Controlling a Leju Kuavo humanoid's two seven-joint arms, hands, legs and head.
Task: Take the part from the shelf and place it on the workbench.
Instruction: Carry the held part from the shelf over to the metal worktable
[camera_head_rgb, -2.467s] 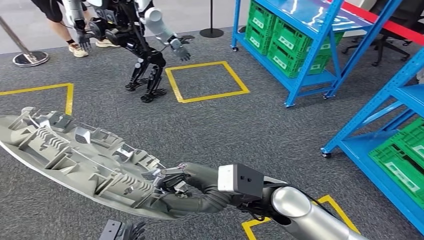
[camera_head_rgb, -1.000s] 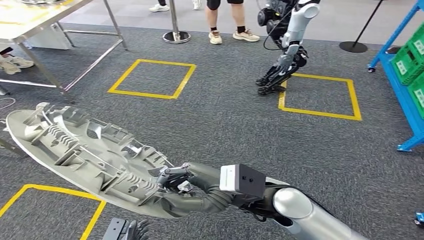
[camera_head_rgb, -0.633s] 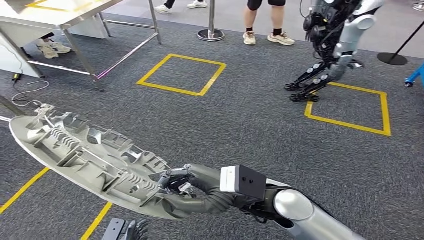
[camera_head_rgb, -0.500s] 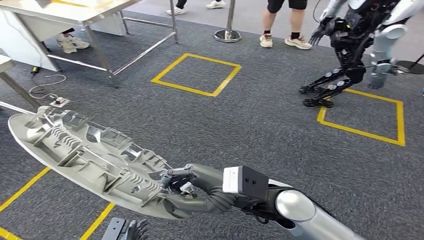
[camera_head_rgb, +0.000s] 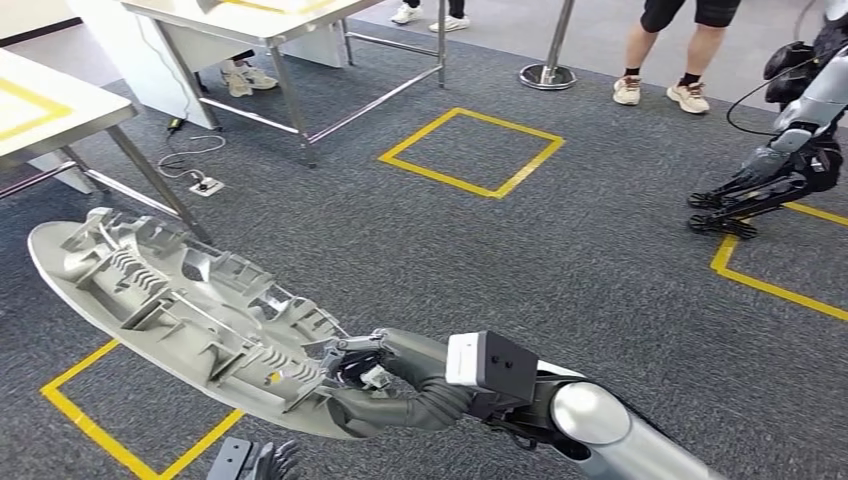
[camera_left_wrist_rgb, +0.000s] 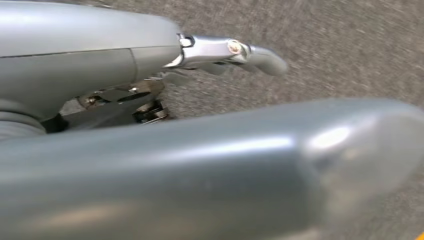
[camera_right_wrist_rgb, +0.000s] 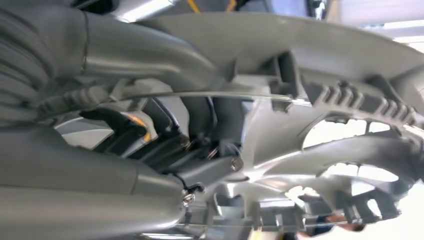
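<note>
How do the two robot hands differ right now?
The right robot hand grips the ribbed grey part at its near end, held out over the carpet; the left robot hand holds nothing and hangs low beneath it. Both are grey with dark fingers.

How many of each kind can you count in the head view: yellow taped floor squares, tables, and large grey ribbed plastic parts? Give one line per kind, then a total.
Yellow taped floor squares: 3
Tables: 2
Large grey ribbed plastic part, held by the right hand: 1
Total: 6
</note>
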